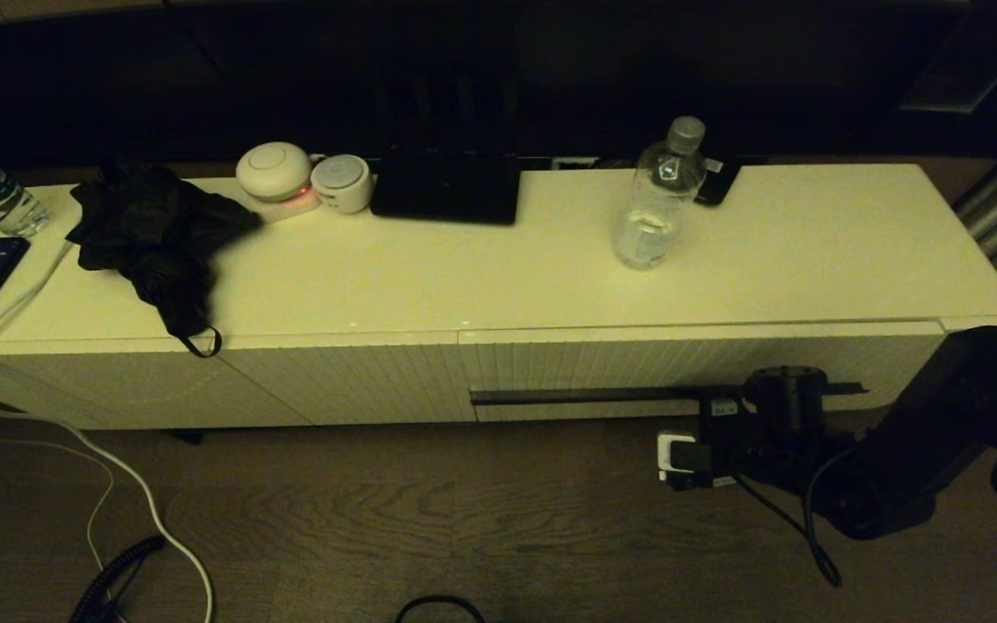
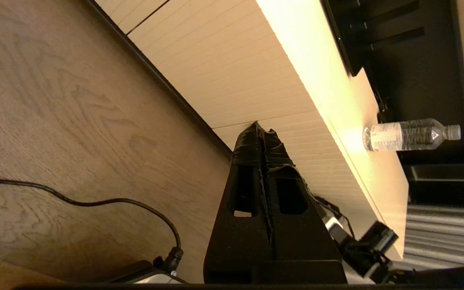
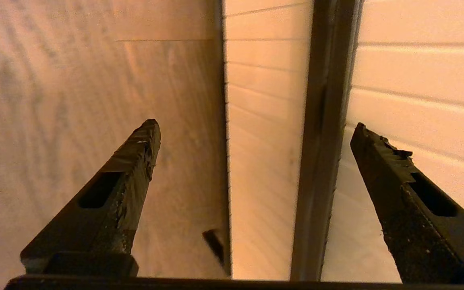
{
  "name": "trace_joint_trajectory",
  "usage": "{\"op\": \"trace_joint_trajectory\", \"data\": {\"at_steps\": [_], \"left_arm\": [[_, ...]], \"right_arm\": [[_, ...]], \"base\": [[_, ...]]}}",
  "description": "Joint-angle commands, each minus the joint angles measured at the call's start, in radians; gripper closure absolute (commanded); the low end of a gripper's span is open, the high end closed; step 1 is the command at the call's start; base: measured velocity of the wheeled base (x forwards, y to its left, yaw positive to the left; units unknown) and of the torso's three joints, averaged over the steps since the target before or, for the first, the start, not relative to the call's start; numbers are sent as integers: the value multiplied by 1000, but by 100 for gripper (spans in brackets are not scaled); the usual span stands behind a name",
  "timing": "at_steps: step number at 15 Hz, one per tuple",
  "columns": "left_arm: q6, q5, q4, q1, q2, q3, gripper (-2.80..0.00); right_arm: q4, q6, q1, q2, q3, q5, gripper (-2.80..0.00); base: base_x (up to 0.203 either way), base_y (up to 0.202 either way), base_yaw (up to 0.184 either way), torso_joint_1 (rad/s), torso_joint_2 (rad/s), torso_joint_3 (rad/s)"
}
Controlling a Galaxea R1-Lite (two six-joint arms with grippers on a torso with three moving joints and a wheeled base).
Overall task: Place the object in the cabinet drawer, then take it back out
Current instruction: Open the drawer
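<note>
A: Head view first. Where is the water bottle (image 1: 661,197) placed?

B: It is stood upright on the cabinet top (image 1: 498,268), toward the back edge, above the drawer (image 1: 689,368), which is seen closed.

A: And the right gripper (image 3: 256,133)?

B: It is held low in front of the drawer, with its fingers (image 3: 135,161) spread wide on either side of the dark handle strip (image 3: 322,141); nothing is gripped.

A: The left gripper (image 2: 261,133)?

B: It is parked up in the air, back from the cabinet front, its fingers pressed together, nothing held.
</note>
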State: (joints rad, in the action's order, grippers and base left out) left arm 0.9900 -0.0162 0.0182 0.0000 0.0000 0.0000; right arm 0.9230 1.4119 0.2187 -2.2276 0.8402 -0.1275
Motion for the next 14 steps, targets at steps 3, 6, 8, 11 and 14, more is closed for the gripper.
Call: {"op": "trace_joint_trajectory", "data": {"at_steps": [3,6,8,11,14], "left_arm": [[6,-1,0,0,-2,0,0],[6,-1,0,0,-2,0,0],[6,-1,0,0,-2,0,0],[6,-1,0,0,-2,0,0],[7,-1,0,0,-2,0,0]], "right_arm": [[5,7,-12,-31,55,0,-280],[5,9,-18,-40,60,5,-280],[0,9,-16,-43,55,10,-280],[0,8,-16,-54,46,11,-280],[2,8,-15,-53,32,15,-280]], "base": [[0,0,0,0,0,0],[0,0,0,0,0,0],[0,0,0,0,0,0],[0,0,0,0,0,0],[0,0,0,0,0,0]]}}
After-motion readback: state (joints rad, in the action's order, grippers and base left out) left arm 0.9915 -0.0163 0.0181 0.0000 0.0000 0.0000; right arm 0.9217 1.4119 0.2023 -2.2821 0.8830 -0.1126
